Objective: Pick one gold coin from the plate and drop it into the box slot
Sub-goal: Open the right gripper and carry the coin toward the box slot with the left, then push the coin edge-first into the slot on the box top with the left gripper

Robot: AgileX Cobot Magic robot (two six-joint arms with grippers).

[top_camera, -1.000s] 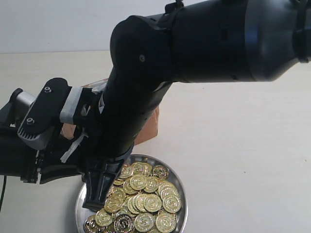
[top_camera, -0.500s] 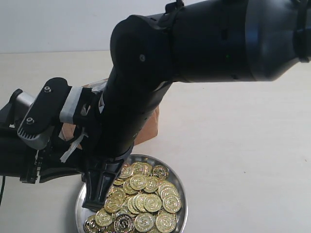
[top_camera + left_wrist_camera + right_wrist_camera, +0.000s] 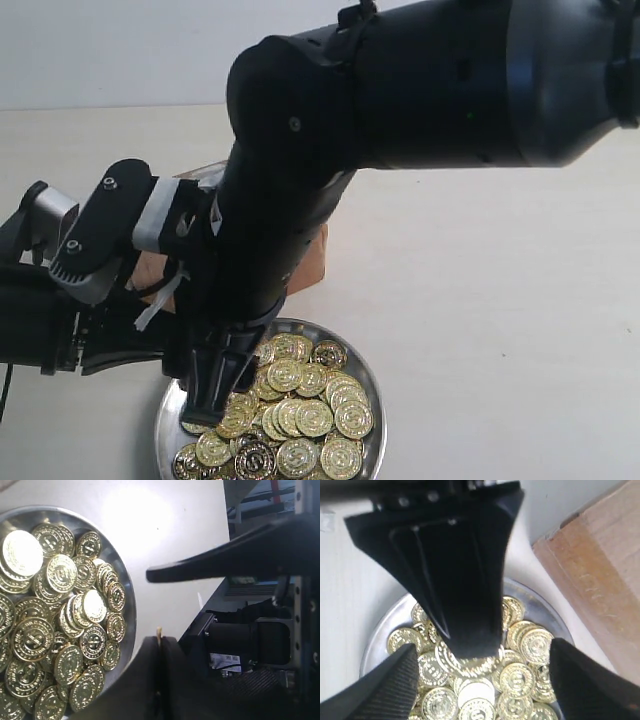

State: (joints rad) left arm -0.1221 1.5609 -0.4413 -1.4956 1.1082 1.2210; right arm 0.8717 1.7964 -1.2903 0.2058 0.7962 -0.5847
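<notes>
The shiny silver plate (image 3: 372, 388) (image 3: 131, 595) (image 3: 376, 639) holds a heap of gold coins (image 3: 300, 405). My left gripper (image 3: 159, 639) (image 3: 472, 652) hangs just over the heap, shut on one gold coin (image 3: 159, 630) (image 3: 470, 664) held edge-on, its lower rim showing below the fingertips. My right gripper (image 3: 482, 645) stands open above the plate, one finger (image 3: 395, 685) on each side of the left gripper. The brown cardboard box (image 3: 308, 262) (image 3: 600, 565) sits behind the plate, mostly covered by the arms. Its slot is hidden.
The big black right arm (image 3: 420, 90) crosses from the upper right and blocks much of the exterior view. The left arm (image 3: 95, 250) reaches in from the left. Pale tabletop (image 3: 500, 320) lies right of the plate.
The right arm's taped link has shifted a little to the right. The black fingers over the plate's left side have moved slightly right with it.
</notes>
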